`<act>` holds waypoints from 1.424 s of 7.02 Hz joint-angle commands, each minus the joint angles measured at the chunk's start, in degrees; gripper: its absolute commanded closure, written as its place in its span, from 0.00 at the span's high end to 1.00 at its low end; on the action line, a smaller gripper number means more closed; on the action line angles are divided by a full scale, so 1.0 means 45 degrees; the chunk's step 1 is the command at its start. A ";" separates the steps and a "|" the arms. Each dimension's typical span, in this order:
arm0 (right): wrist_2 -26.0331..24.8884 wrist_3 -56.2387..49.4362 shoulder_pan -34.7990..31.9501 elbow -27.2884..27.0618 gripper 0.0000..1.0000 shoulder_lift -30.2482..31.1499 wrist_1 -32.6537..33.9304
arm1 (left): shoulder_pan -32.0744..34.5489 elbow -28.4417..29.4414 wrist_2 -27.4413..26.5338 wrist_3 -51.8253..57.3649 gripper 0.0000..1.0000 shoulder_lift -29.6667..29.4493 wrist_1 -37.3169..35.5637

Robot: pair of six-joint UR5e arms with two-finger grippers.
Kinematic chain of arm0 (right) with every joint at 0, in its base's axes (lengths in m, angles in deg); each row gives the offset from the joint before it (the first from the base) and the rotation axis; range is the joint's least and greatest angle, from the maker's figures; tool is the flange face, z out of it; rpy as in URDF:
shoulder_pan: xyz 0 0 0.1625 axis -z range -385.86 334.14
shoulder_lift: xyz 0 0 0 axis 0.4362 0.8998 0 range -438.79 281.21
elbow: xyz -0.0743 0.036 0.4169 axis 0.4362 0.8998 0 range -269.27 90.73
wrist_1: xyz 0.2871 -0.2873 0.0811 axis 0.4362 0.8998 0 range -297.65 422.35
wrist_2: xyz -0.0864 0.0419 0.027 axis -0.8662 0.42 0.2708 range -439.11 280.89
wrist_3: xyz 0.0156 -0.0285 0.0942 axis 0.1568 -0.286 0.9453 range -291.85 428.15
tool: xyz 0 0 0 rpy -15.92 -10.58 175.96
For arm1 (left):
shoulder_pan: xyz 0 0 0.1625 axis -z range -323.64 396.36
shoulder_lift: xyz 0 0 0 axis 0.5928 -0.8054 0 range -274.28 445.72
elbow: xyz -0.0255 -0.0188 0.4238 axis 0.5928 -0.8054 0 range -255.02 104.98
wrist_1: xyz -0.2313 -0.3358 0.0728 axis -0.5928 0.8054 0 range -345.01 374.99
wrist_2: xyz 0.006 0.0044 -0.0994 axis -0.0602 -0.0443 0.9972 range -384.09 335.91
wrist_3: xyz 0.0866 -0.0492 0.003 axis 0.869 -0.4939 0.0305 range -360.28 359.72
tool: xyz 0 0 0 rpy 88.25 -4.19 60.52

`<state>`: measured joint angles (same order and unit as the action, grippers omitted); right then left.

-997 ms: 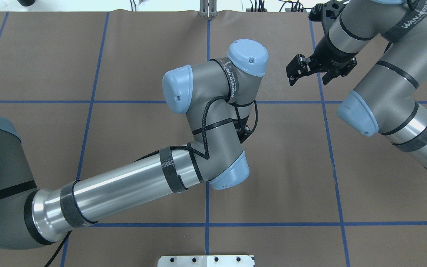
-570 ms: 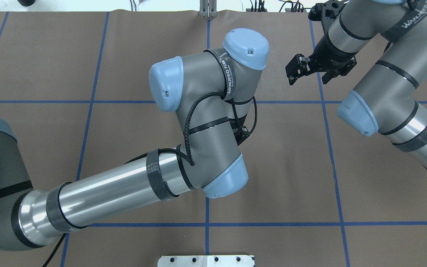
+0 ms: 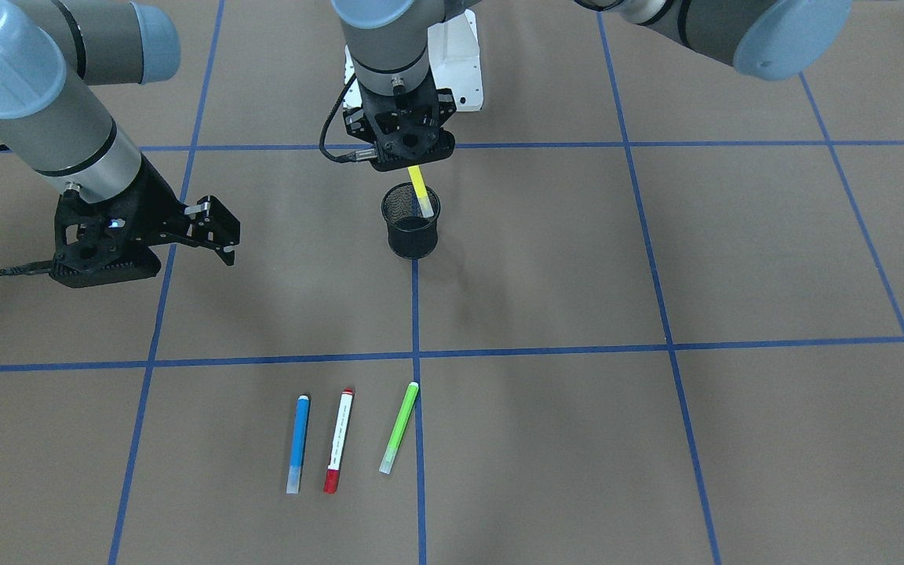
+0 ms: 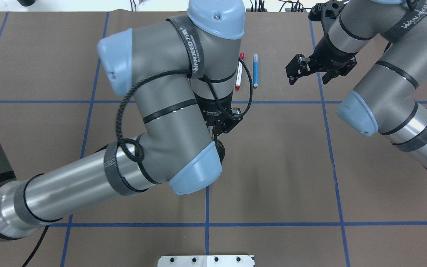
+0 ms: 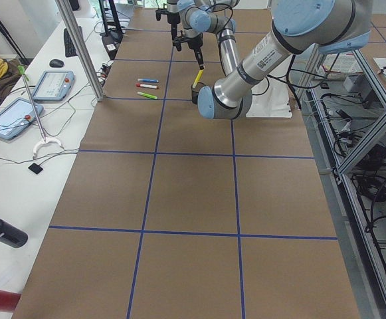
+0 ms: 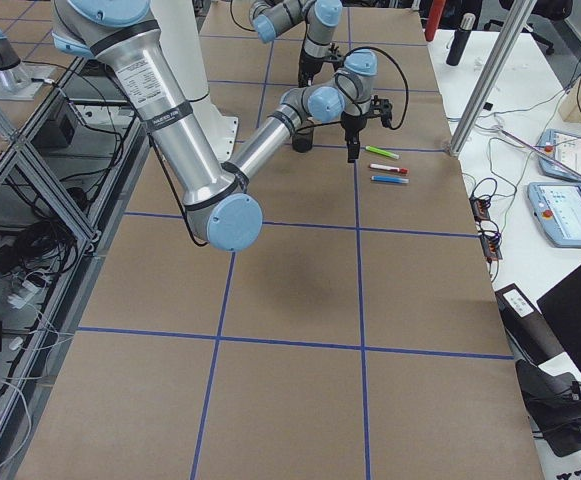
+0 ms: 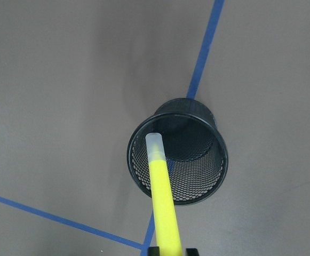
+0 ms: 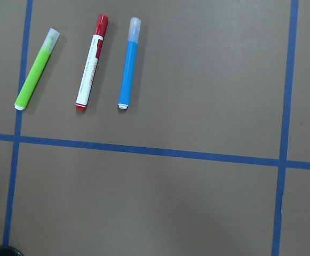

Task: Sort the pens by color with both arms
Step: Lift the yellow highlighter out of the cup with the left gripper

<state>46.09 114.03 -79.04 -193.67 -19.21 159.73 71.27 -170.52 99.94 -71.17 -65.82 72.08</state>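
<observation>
My left gripper [image 3: 414,166] is shut on the yellow pen [image 3: 421,192], which hangs tilted with its pale tip just inside the rim of the black mesh cup [image 3: 411,231]. In the left wrist view the yellow pen [image 7: 165,208] runs up from the fingers to the cup [image 7: 197,176]. The blue pen [image 3: 298,443], the red-ended white pen [image 3: 339,441] and the light green pen [image 3: 399,428] lie side by side on the mat, apart from the cup. My right gripper [image 3: 220,231] hovers open and empty, to one side of them. Its wrist camera looks down on the green pen [image 8: 36,69], red pen [image 8: 90,64] and blue pen [image 8: 129,64].
Blue tape lines [image 3: 546,349] divide the brown mat into squares. The white base pedestal [image 3: 456,63] sits behind the cup. Beyond the mat's far edge, a white side table with tablets [image 5: 53,83] and a metal post [image 5: 80,46] is seen.
My left arm's wrist and elbow have risen and swung to the left in the overhead view, uncovering the red and blue pens. The right arm has not moved.
</observation>
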 commanded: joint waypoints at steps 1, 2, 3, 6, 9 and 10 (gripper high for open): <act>-0.0088 0.0000 0.0000 0.0056 0.99 0.0022 0.0000 | 0.1104 -0.1236 0.0132 0.1235 0.00 0.0278 -0.0012; -0.0107 0.0000 0.0000 0.0095 0.99 0.0003 0.0000 | 0.1669 -0.1336 0.0152 0.1841 0.00 0.0278 0.0124; -0.0127 -0.0019 0.0000 0.0115 0.99 0.0002 0.0000 | 0.2100 -0.1317 0.0133 0.2640 0.00 0.0394 0.0879; -0.0166 -0.0019 0.0000 0.0193 0.99 0.0041 -0.0019 | 0.2962 0.0254 -0.0042 0.2804 0.00 0.2308 0.6982; -0.0225 -0.0039 0.0059 0.0232 0.99 0.0159 -0.0058 | 0.2964 0.3535 -0.2475 0.2784 0.00 0.2309 1.2256; -0.0225 -0.0019 0.0078 0.0290 0.99 0.0159 -0.0097 | 0.2964 0.4687 -0.3219 0.2784 0.00 0.2328 1.4207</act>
<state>45.13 113.88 -78.79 -192.60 -18.54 159.44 84.60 -155.88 89.79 -58.64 -55.41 125.40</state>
